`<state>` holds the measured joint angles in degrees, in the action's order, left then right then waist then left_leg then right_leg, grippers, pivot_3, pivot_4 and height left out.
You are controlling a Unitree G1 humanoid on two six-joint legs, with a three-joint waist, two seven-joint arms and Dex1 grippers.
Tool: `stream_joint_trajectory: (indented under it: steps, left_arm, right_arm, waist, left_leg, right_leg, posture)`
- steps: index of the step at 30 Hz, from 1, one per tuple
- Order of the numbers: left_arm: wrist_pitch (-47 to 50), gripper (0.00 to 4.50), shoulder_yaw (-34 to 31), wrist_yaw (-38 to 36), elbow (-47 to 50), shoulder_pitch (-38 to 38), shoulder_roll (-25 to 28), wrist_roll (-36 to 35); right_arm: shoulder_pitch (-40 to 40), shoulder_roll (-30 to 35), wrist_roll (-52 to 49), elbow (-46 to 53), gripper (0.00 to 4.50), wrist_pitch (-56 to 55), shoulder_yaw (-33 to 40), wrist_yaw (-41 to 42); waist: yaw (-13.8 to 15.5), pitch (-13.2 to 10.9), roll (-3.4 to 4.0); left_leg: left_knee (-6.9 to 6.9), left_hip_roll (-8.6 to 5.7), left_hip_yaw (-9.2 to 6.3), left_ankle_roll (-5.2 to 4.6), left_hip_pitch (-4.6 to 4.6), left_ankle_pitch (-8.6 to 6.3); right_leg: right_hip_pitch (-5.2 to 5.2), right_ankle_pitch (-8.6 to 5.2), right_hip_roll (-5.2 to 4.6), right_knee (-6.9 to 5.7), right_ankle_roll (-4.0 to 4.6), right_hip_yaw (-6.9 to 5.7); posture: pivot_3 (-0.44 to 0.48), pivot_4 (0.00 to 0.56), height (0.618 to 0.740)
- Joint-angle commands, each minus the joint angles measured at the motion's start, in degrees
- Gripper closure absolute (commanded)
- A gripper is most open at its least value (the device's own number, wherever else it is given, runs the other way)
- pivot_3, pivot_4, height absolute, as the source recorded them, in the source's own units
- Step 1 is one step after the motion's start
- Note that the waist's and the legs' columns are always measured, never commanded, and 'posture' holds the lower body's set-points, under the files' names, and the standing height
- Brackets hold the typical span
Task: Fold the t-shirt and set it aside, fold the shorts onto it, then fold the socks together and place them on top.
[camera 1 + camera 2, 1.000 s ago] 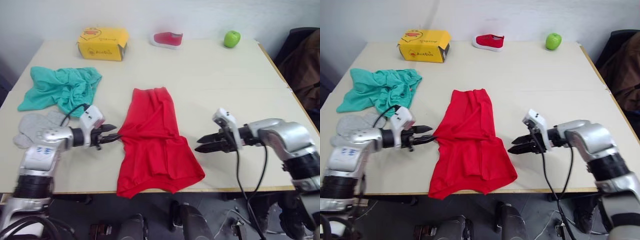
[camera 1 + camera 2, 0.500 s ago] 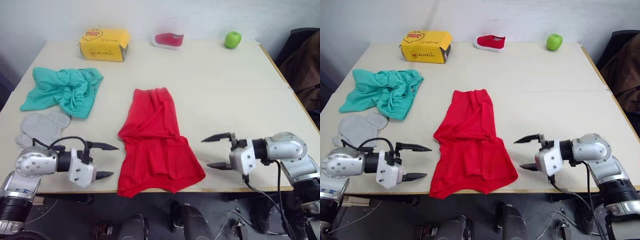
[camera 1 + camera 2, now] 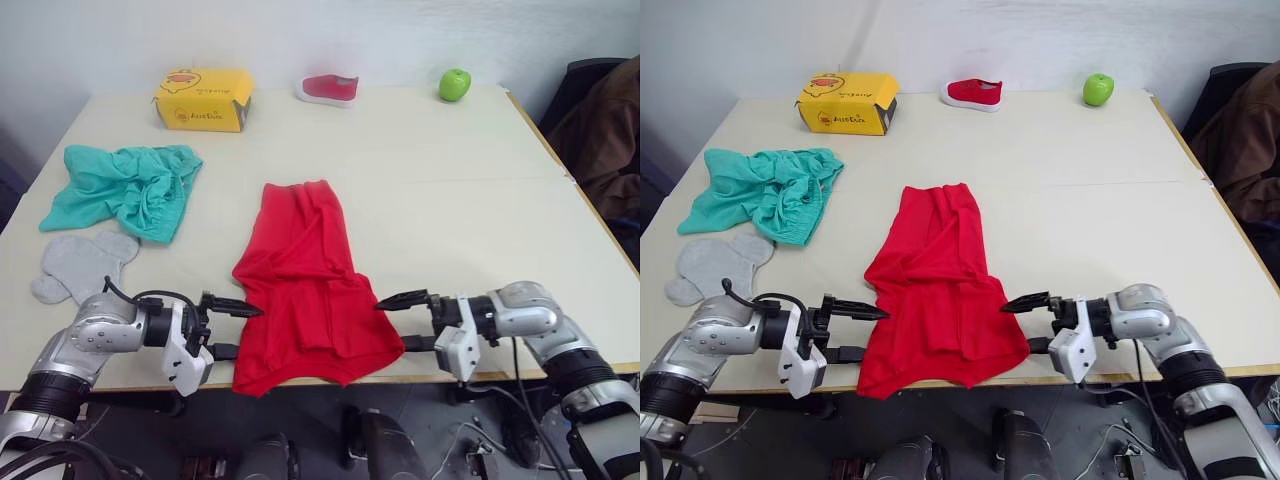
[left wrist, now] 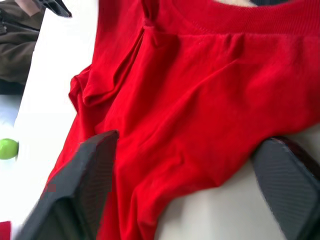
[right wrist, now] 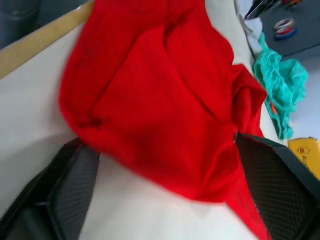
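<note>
T-shirt (image 3: 305, 290) between both spread tools

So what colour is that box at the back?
Yellow, clearest in the right eye view: the cardboard box.

Both end effectors, left (image 3: 232, 329) and right (image 3: 396, 320), low, spread wide, facing inward.

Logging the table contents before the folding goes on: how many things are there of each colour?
Red: 2, the t-shirt and a small shoe
Teal-green: 1, the shorts
Grey: 2, the socks
Yellow: 1, a box
Green: 1, an apple
Total: 7
</note>
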<state>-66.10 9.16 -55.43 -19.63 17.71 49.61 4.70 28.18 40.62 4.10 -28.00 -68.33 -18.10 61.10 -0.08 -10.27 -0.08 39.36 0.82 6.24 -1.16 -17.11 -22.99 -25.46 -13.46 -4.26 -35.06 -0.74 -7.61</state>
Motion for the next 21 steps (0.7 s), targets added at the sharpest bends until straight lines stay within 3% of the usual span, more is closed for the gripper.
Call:
stream_joint_trajectory:
  steps: [1, 9, 10, 17, 21]
  left_arm:
    - [1.12, 1.53, 2.56, 0.92, -0.87, -0.2, 0.05, 1.11]
    - [4.49, 4.17, 3.28, 2.95, -0.67, -0.24, 0.75, 0.41]
    - [6.91, 4.48, 3.25, 2.73, 0.55, -0.58, 0.65, -1.6]
    - [18.09, 4.48, 2.16, -0.93, 11.44, -4.42, 2.72, -13.24]
    - [30.96, 4.48, 1.06, -5.16, 22.63, -11.48, 8.08, -22.85]
  right_arm:
    - [-0.8, 0.78, 0.38, 2.52, 1.73, 2.96, -0.66, -1.95]
    - [-2.37, 2.95, -1.36, 7.0, 4.5, 6.43, -1.14, -4.07]
    - [-2.79, 3.32, -1.97, 8.11, 4.5, 7.15, -1.14, -4.09]
    - [-6.73, 6.18, -8.04, 19.55, 4.5, 16.89, 0.72, -4.42]
    - [-13.73, 9.95, -15.41, 32.79, 4.5, 30.46, 2.69, -4.17]
  waist:
    - [0.06, 0.0, 0.0]
    - [0.35, -0.02, 0.01]
    - [0.3, -0.02, 0.02]
    - [0.11, -0.08, 0.03]
    - [0.02, -0.13, 0.09]
  left_leg:
    - [0.0, 0.0, 0.0, -0.01, -0.01, 0.0]
    - [-0.01, 0.0, -0.02, -0.07, -0.06, -0.01]
    - [-0.01, 0.0, -0.02, -0.07, -0.06, -0.01]
    - [-0.09, 0.0, -0.05, -0.06, -0.11, -0.01]
    - [-0.21, 0.02, -0.06, -0.04, -0.09, -0.02]
  right_leg:
    - [-0.01, 0.0, 0.0, 0.0, 0.0, 0.0]
    - [-0.03, 0.0, -0.01, 0.08, 0.0, -0.03]
    - [-0.03, 0.0, 0.0, 0.07, 0.0, -0.03]
    - [-0.09, 0.0, 0.01, 0.11, -0.01, -0.04]
    - [-0.11, -0.01, 0.04, 0.2, -0.01, -0.02]
  posture:
    - [0.0, 0.15, 0.74]
    - [0.0, 0.15, 0.74]
    - [0.0, 0.15, 0.74]
    - [0.0, 0.15, 0.74]
    - [0.0, 0.15, 0.74]
